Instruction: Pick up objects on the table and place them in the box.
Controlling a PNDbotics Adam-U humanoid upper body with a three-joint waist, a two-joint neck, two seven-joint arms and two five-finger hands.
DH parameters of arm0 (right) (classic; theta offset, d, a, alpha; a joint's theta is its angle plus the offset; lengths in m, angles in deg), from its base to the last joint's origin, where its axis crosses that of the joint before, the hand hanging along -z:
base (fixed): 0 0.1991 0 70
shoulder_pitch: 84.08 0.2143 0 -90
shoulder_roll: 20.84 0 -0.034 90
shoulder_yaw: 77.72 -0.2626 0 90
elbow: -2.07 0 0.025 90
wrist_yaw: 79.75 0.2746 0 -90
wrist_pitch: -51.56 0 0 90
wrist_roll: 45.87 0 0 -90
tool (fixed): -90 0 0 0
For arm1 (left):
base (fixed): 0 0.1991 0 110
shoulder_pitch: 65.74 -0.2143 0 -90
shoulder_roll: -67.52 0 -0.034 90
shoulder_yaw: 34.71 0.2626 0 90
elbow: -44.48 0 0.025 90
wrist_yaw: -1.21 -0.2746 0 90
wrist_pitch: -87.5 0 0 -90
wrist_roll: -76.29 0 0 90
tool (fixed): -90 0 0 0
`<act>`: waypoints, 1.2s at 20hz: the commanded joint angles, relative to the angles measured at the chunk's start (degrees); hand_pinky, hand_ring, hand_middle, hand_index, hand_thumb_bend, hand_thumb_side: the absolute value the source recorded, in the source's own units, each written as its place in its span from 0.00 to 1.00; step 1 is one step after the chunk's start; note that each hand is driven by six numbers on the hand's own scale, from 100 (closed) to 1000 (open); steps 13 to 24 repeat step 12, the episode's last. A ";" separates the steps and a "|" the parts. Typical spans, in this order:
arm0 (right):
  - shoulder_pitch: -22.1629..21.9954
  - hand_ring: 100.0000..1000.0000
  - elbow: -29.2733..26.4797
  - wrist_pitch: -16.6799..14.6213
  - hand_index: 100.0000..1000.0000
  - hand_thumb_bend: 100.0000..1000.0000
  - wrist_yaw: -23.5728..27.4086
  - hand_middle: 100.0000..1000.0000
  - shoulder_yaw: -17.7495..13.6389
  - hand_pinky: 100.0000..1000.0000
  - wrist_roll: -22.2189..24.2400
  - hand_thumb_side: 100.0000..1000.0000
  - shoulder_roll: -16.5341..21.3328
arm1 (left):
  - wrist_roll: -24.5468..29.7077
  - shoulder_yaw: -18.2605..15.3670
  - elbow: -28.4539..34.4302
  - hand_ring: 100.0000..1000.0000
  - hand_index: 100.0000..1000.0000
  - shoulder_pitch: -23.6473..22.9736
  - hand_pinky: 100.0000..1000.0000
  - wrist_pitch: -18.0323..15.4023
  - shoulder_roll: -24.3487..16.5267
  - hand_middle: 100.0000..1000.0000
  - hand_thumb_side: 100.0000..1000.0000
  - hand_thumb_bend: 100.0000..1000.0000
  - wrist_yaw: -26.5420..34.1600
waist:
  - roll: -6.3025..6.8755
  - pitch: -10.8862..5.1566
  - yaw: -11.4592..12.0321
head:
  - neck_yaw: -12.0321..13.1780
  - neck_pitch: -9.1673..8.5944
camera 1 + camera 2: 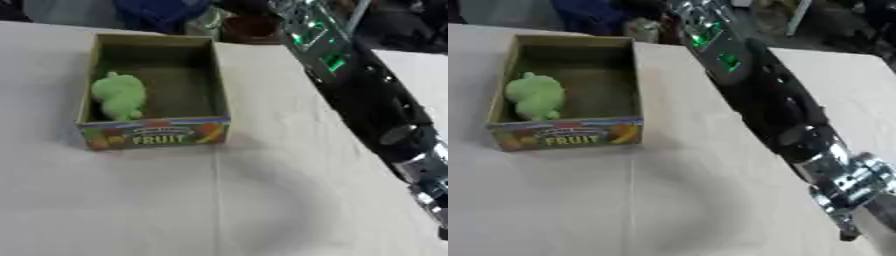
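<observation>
Nearest the camera lies bare white tablecloth (175,210), creased down its middle, with no loose object showing anywhere on it. Along the right side the robot's right arm (780,105) runs down from the upper edge toward the lower right corner, black along most of its length, turning to silver joints near the bottom. The arm leaves the picture at the wrist, so the right hand itself does not show and I cannot tell what its fingers are doing. The left hand shows in neither view.

Farther off, left of centre, stands the cardboard box (153,134), its printed front wall reading FRUIT and facing the camera, its long axis running away from the viewer. Inside it, against the left wall and toward the near end, lies a green plush toy (118,95), its long axis roughly along the box. The rest of the box floor is empty.

The box lies down and to the left of the right wrist, well apart from it, with open cloth between them and nothing in the way. Of the two arms only the right is in sight, so it is the nearer one to judge by. With the toy already boxed and no other object visible on the cloth, the task looks close to finished.

Beyond the table's far edge are dark, blurred shapes, among them something blue (157,12).
</observation>
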 commanded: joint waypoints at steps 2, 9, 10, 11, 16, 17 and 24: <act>-4.88 0.83 -13.63 1.33 0.93 0.00 13.85 0.68 -5.12 0.86 -10.50 1.00 6.22 | -0.59 -0.65 1.12 0.35 0.53 -0.19 0.38 -0.07 -1.35 0.40 0.72 0.00 -0.33 | 1.07 -1.52 -0.82 | 1.10 -0.02; -17.28 0.80 -15.64 -16.16 0.84 0.00 31.64 0.64 -10.08 0.84 -21.55 1.00 9.63 | -0.99 -0.87 1.12 0.35 0.53 -0.60 0.38 -0.02 -1.29 0.40 0.71 0.00 -0.49 | 1.87 -1.90 -2.70 | 3.15 0.27; -19.25 0.79 -15.64 -18.75 0.85 0.00 33.05 0.64 -10.70 0.83 -22.15 1.00 9.84 | -1.09 -0.95 1.12 0.35 0.53 -0.62 0.38 -0.04 -1.28 0.40 0.71 0.00 -0.51 | 1.97 -1.91 -2.95 | 3.69 0.36; -21.34 0.79 -15.65 -21.70 0.86 0.00 34.65 0.66 -11.27 0.83 -22.56 1.00 9.82 | -1.20 -1.03 1.12 0.35 0.53 -0.65 0.38 -0.07 -1.25 0.40 0.71 0.00 -0.53 | 2.12 -1.91 -3.23 | 4.37 0.44; -23.31 0.80 -15.65 -24.75 0.87 0.00 36.21 0.68 -11.72 0.84 -22.58 1.00 9.70 | -1.30 -1.08 1.12 0.35 0.53 -0.67 0.38 -0.11 -1.22 0.40 0.71 0.00 -0.54 | 2.29 -1.89 -3.47 | 5.05 0.51; -23.31 0.80 -15.65 -24.75 0.87 0.00 36.21 0.68 -11.72 0.84 -22.58 1.00 9.70 | -1.30 -1.08 1.12 0.35 0.53 -0.67 0.38 -0.11 -1.22 0.40 0.71 0.00 -0.54 | 2.29 -1.89 -3.47 | 5.05 0.51; -23.31 0.80 -15.65 -24.75 0.87 0.00 36.21 0.68 -11.72 0.84 -22.58 1.00 9.70 | -1.30 -1.08 1.12 0.35 0.53 -0.67 0.38 -0.11 -1.22 0.40 0.71 0.00 -0.54 | 2.29 -1.89 -3.47 | 5.05 0.51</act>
